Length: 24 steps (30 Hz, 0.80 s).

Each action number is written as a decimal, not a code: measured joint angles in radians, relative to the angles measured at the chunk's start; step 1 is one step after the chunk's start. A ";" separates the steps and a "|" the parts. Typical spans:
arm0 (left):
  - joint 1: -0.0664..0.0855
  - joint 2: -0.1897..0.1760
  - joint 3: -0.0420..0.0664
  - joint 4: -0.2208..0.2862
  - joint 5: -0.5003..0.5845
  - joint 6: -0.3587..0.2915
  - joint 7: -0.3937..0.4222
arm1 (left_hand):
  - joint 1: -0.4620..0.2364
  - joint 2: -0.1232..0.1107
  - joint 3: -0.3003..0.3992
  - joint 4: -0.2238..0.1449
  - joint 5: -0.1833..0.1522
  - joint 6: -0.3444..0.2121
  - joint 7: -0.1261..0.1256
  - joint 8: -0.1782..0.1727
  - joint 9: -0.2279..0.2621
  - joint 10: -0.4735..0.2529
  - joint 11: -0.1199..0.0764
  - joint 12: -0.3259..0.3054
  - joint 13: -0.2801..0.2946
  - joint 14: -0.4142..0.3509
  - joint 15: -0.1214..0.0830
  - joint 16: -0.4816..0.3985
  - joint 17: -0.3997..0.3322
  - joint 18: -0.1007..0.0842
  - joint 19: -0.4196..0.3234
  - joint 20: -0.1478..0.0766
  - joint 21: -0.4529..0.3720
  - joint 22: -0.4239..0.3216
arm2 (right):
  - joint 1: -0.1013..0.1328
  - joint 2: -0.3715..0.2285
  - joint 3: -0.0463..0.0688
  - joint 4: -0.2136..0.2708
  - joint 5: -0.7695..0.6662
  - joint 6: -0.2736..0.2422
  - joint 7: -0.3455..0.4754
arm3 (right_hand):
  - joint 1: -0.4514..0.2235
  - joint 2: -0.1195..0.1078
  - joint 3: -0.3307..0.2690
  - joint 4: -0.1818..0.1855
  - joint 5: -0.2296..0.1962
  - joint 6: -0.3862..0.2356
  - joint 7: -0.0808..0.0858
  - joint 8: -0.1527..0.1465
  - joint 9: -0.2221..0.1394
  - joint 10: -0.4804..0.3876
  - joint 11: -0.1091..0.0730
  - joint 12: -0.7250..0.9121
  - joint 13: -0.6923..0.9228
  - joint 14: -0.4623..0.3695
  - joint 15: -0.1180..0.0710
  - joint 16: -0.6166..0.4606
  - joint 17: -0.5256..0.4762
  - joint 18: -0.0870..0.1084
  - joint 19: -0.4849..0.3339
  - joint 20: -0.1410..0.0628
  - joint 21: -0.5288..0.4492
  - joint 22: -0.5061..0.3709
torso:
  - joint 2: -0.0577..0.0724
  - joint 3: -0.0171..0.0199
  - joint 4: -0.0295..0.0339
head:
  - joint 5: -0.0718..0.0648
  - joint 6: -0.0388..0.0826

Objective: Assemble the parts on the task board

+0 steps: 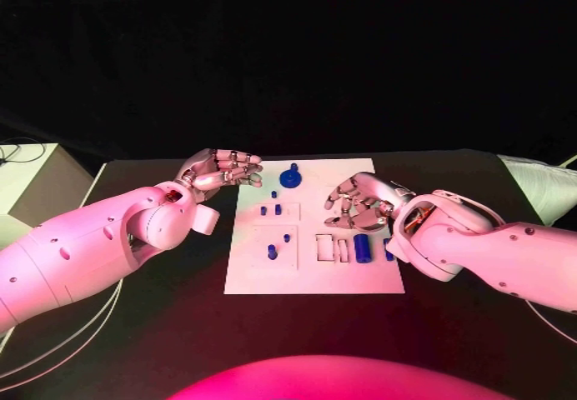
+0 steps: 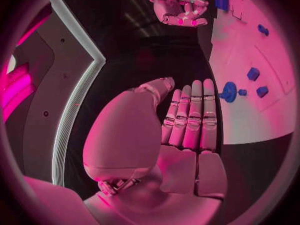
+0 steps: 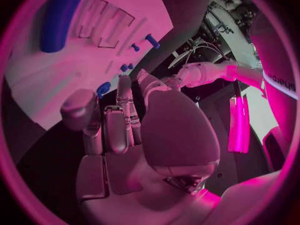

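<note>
From the head view, your board [image 1: 315, 283] lies flat in the middle of the table [image 1: 481, 333], with the blue parts spread over it: a round knob [image 1: 290, 177] near the far edge, small pegs [image 1: 272, 252] toward the left side, and a cylinder [image 1: 362, 247] standing out beside some outlined slots on the right. I'd judge these to be light, rigid plastic pieces, smooth enough to slip, so pinch each across its sides with the fingertips rather than wrapping it. The left hand [image 1: 221, 172] hovers at the board's far left corner, just beside the knob; its fingers look nearly straight, and you can see nothing in them. The right hand [image 1: 361, 202] hangs over the board's right side, just beyond the cylinder, fingers bent, also holding nothing that you can make out.

From the left wrist view, the left hand [image 2: 187, 122] shows its fingers laid straight and side by side, apart from the thumb, empty. The knob [image 2: 229, 92] sits just off its fingertips, with two small blocks [image 2: 253, 74] close by on the board [image 2: 250, 120].

From the right wrist view, the right hand [image 3: 115, 122] is likewise empty, fingers loosely spread. The cylinder [image 3: 59, 20] lies well ahead of it on the board [image 3: 56, 80], and a small peg [image 3: 103, 89] sits nearest the fingertips.
</note>
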 measured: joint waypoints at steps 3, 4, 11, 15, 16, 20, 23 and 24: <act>-0.005 0.000 0.000 0.000 0.000 0.000 0.000 | 0.000 0.000 0.000 0.000 0.000 0.000 0.000 -0.001 0.000 0.000 0.000 0.000 0.000 0.000 0.000 0.000 0.001 0.000 0.000 0.000 0.000 0.000 | 0.004 -0.049 0.000 0.008 0.071 0.052 -0.039 | -0.055 0.031 -0.048 0.014 0.064 0.006 -0.021 0.078 0.061 0.114 -0.033 0.468 0.524 0.002 -0.012 0.083 0.066 -0.020 0.000 -0.011 0.114 0.112 | -0.005 -0.0006 -0.0046 | -0.008 0.001; -0.006 -0.001 0.000 0.000 0.000 0.000 0.000 | 0.000 0.000 0.000 0.000 0.000 0.000 0.000 -0.001 0.000 0.000 0.000 0.000 0.000 0.000 0.000 0.000 0.001 0.000 0.000 0.000 0.000 0.000 | 0.005 -0.062 0.000 0.011 0.088 0.068 -0.054 | -0.066 0.042 -0.063 0.016 0.066 0.004 -0.024 0.096 0.076 0.138 -0.036 0.535 0.571 0.002 -0.012 0.104 0.069 -0.031 0.000 -0.011 0.147 0.145 | -0.006 -0.0012 -0.0061 | -0.011 0.001; -0.015 -0.005 0.000 0.008 0.000 -0.001 0.000 | -0.001 -0.001 0.003 0.003 0.000 0.000 0.000 -0.001 0.000 0.000 0.000 0.000 0.000 0.004 -0.004 0.000 0.001 0.000 0.000 0.000 0.000 0.000 | 0.003 -0.127 -0.004 0.040 0.136 0.142 -0.169 | -0.133 0.062 -0.125 0.021 0.084 0.007 -0.031 0.135 0.110 0.170 -0.043 0.664 0.609 -0.002 -0.016 0.176 0.071 -0.046 0.000 -0.011 0.285 0.238 | -0.014 -0.0035 -0.0136 | -0.020 -0.001; -0.018 -0.009 0.000 0.015 0.000 -0.001 0.000 | -0.004 -0.004 0.003 0.003 0.000 0.000 0.000 -0.001 0.000 0.000 0.000 0.000 0.000 0.004 -0.004 0.000 0.001 0.000 0.000 0.000 0.000 0.000 | -0.006 -0.148 -0.007 0.058 0.134 0.159 -0.248 | -0.148 0.060 -0.161 0.022 0.089 0.006 -0.031 0.140 0.112 0.170 -0.043 0.679 0.609 -0.002 -0.016 0.189 0.071 -0.061 0.000 -0.011 0.323 0.238 | -0.016 -0.0053 -0.0174 | -0.023 -0.004; -0.018 -0.010 0.000 0.016 0.000 -0.001 0.000 | -0.004 -0.004 0.003 0.003 0.000 0.000 0.000 -0.001 0.000 0.000 0.000 0.000 0.000 0.004 -0.004 0.000 0.001 0.000 0.000 0.000 0.000 0.000 | -0.008 -0.150 -0.008 0.061 0.131 0.160 -0.263 | -0.156 0.058 -0.170 0.022 0.092 0.006 -0.031 0.141 0.113 0.170 -0.043 0.679 0.609 -0.002 -0.016 0.189 0.071 -0.061 0.000 -0.011 0.329 0.238 | -0.017 -0.0059 -0.0184 | -0.023 -0.005; -0.019 -0.013 0.000 0.021 0.000 -0.001 0.000 | -0.004 -0.004 0.003 0.003 0.000 0.000 0.000 -0.001 0.000 0.000 0.000 0.000 0.000 0.004 -0.004 0.000 0.002 0.000 0.000 0.000 0.000 0.000 | -0.016 -0.151 -0.010 0.073 0.112 0.162 -0.324 | -0.170 0.062 -0.220 0.023 0.101 0.009 -0.036 0.147 0.116 0.170 -0.043 0.684 0.609 -0.002 -0.016 0.189 0.071 -0.061 0.000 -0.011 0.345 0.238 | -0.018 -0.0094 -0.0206 | -0.025 -0.008; -0.019 -0.015 0.000 0.024 0.000 -0.001 0.000 | -0.003 -0.003 0.003 0.003 0.000 0.000 0.000 -0.001 0.000 0.000 0.000 0.000 0.000 0.004 -0.004 0.000 0.002 0.000 0.000 0.000 0.000 0.000 | -0.021 -0.147 -0.011 0.080 0.091 0.160 -0.363 | -0.192 0.071 -0.270 0.025 0.098 0.009 -0.036 0.155 0.120 0.170 -0.043 0.684 0.609 -0.002 -0.016 0.189 0.071 -0.061 0.000 -0.011 0.353 0.238 | -0.018 -0.0115 -0.0211 | -0.027 -0.008; -0.019 -0.016 0.000 0.025 0.000 -0.001 0.000 | -0.003 -0.003 0.003 0.003 0.000 0.000 0.000 -0.001 0.000 0.000 0.000 0.000 0.000 0.004 -0.004 0.000 0.002 0.000 0.000 0.000 0.000 0.000 | -0.023 -0.144 -0.011 0.081 0.084 0.159 -0.374 | -0.192 0.071 -0.282 0.025 0.095 0.009 -0.036 0.158 0.121 0.170 -0.043 0.684 0.609 -0.002 -0.016 0.189 0.071 -0.061 0.000 -0.011 0.356 0.238 | -0.018 -0.0114 -0.0212 | -0.028 -0.008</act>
